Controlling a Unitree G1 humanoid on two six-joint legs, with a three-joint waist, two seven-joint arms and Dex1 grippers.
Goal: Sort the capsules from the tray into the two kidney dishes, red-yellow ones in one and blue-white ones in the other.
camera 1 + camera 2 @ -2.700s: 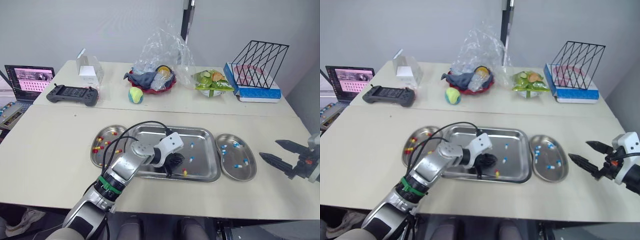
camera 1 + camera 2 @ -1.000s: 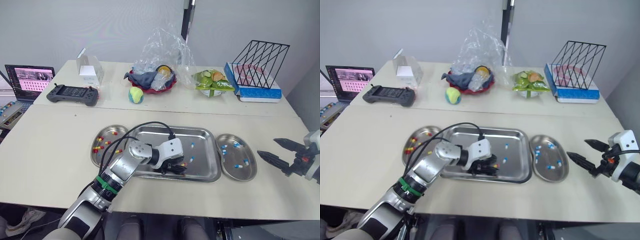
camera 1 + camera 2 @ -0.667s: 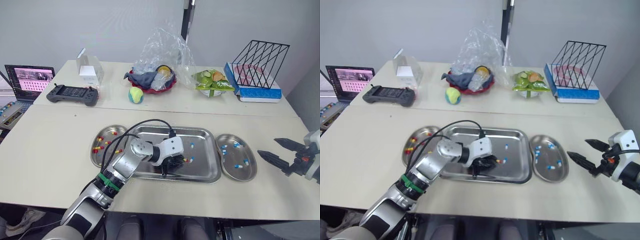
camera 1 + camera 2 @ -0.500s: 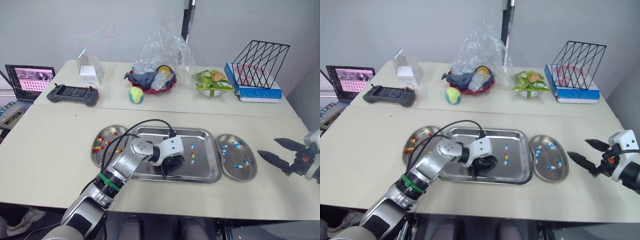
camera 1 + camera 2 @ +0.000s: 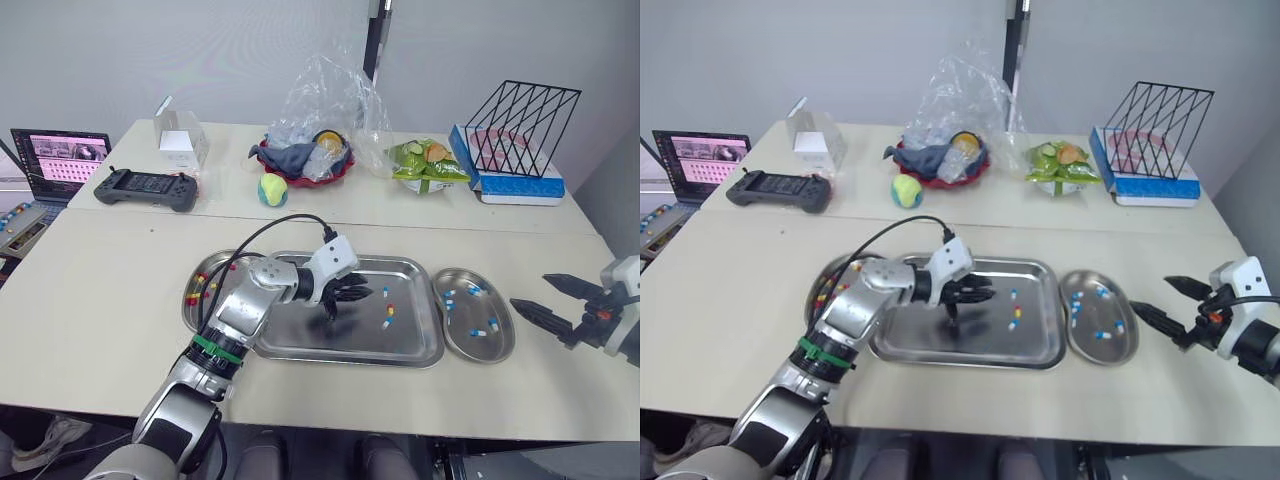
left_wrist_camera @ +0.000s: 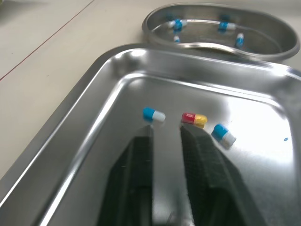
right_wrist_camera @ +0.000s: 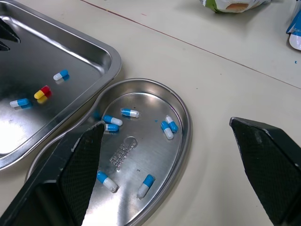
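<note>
The steel tray (image 5: 300, 335) lies between two kidney dishes. Inside it, a red-yellow capsule (image 5: 390, 309) rests between two blue-white capsules (image 5: 386, 292), all toward its right side. My left gripper (image 5: 347, 293) hovers over the tray's middle, just left of them; its fingers (image 6: 138, 169) stand a narrow gap apart with nothing between. The left dish (image 5: 203, 268) holds several red-yellow capsules. The right dish (image 5: 470, 345) holds several blue-white ones. My right gripper (image 5: 553, 303) hangs wide open just right of that dish, empty.
On the back table sit a game controller (image 5: 145, 188), a white box (image 5: 178, 140), a ball (image 5: 271, 189), a red bowl under a plastic bag (image 5: 305, 155), a snack bag (image 5: 428, 165) and a wire rack (image 5: 520, 130).
My left gripper lifted a little over the tray's middle. The red-yellow capsule slid from the front edge to between the blue-white ones. The right gripper hardly moved.
</note>
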